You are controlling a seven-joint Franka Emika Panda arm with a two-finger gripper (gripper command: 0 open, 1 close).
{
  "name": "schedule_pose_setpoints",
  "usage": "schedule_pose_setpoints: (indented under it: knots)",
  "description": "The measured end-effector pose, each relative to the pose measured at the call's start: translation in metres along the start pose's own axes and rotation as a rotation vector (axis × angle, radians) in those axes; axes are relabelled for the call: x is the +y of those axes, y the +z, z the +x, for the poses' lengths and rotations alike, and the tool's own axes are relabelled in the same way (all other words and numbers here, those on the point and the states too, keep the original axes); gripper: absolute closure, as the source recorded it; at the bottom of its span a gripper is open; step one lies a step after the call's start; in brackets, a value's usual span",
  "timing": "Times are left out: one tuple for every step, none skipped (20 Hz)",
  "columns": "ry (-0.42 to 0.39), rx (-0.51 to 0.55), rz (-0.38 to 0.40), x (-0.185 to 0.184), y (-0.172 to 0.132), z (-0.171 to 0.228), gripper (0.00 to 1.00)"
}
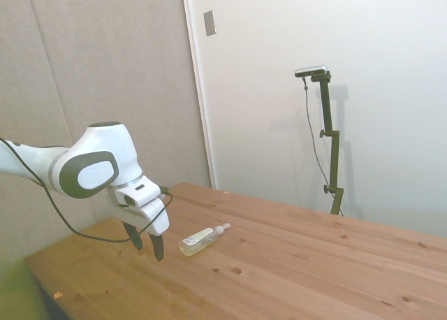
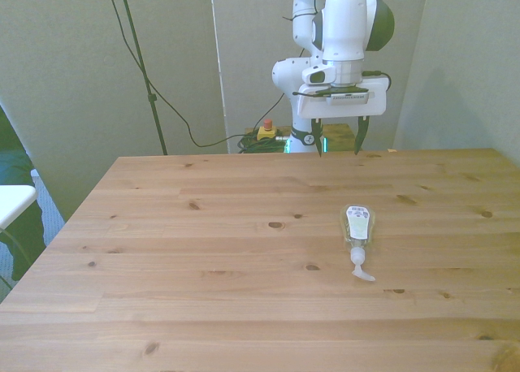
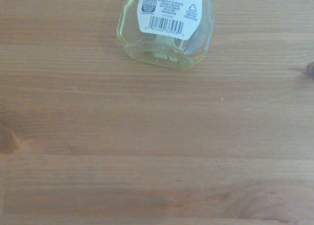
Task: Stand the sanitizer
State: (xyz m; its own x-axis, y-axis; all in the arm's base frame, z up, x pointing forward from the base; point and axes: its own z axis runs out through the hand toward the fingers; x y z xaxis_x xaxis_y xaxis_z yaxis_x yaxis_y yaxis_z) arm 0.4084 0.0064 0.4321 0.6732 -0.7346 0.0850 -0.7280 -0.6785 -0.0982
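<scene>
— One sanitizer point(image 2: 357, 228) lying flat on the table point(image 2: 203, 226), ahead of the claw point(image 2: 335, 140) and lower — long axis running straight away from it, base end nearer, nozzle farther.

— Claw hanging wide, holding nothing. Only showing up close: barcode label facing up point(image 3: 164, 18).

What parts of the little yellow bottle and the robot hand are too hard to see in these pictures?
- Sanitizer, wrist view: only its base end and part of the label show; the picture's edge cuts off the rest, cap included.
- Label, front view: too small to read.
- Cap, side view: too small to tell whether it is shut.
- Gripper, wrist view: not visible; the other views show its fingers open above the table.
</scene>
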Motion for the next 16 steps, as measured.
schedule_pose_setpoints:
  knots:
    - [0.0, -0.001, 0.0, 0.0, 0.0, 0.0, 0.0]
    - [-0.002, 0.0, -0.002, 0.0, 0.001, 0.0, 0.0]
    - [-0.002, 0.002, -0.001, -0.001, 0.0, 0.001, 0.0]
    - [0.0, 0.005, 0.002, -0.003, -0.002, 0.003, 0.0]
    - [0.004, 0.012, 0.01, -0.006, -0.007, 0.006, 0.0]
    - [0.01, 0.019, 0.019, -0.008, -0.011, 0.01, 0.0]
    - [0.018, 0.027, 0.028, -0.012, -0.015, 0.015, 0.0]
    - [0.028, 0.036, 0.037, -0.016, -0.018, 0.021, 0.0]
    - [0.038, 0.046, 0.046, -0.021, -0.021, 0.026, 0.0]
    - [0.049, 0.056, 0.053, -0.027, -0.023, 0.031, 0.0]
    - [0.06, 0.068, 0.057, -0.033, -0.023, 0.037, 0.0]
    - [0.073, 0.084, 0.062, -0.041, -0.023, 0.043, 0.0]
    - [0.086, 0.098, 0.064, -0.048, -0.021, 0.05, 0.0]
    - [0.101, 0.114, 0.064, -0.057, -0.017, 0.057, 0.0]
    - [0.115, 0.125, 0.062, -0.066, -0.013, 0.065, 0.0]
    - [0.129, 0.135, 0.059, -0.074, -0.007, 0.073, 0.0]
